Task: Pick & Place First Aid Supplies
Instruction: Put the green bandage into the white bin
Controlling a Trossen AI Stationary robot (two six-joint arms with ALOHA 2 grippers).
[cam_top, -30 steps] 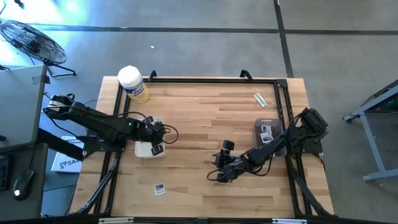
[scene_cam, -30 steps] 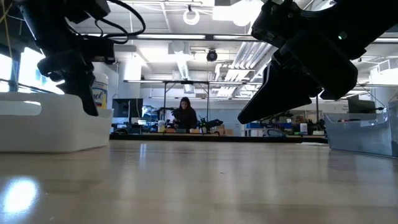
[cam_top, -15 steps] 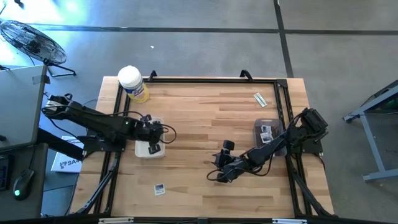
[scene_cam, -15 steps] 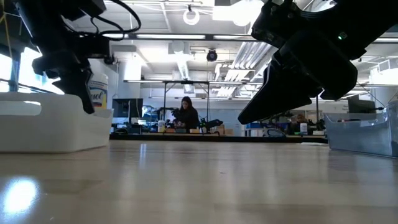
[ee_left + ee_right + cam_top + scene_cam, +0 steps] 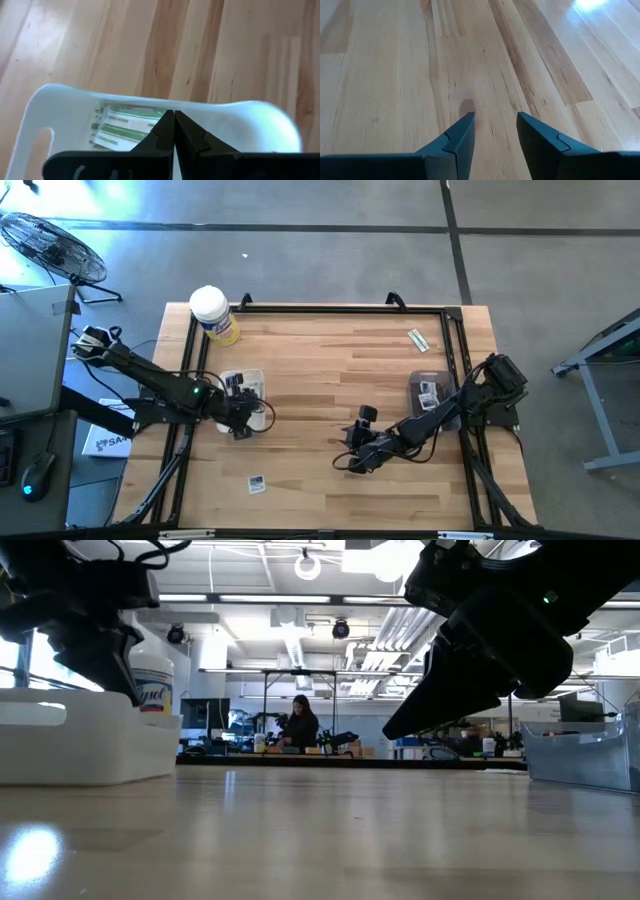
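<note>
- The yellow canister [image 5: 214, 315] with a white lid stands at the far left corner of the table [image 5: 330, 360].
- The left gripper [image 5: 243, 427] hangs over the white bin [image 5: 245, 385]; its fingers are pressed together, with nothing between them.
- Green-striped wrapped strips [image 5: 127, 127] lie inside this bin.
- One white square packet [image 5: 257, 484] lies on the wood near the front edge.
- The right gripper [image 5: 352, 464] is low over the table's middle, fingers spread and empty.
- A clear container [image 5: 432, 394] with packets sits at the right; one strip [image 5: 418, 339] lies beyond it.

The wooden table [image 5: 330, 360] bears a white bin [image 5: 243, 385]; clear tray [image 5: 416, 385]; yellow canister [image 5: 214, 315]; two loose packets.
</note>
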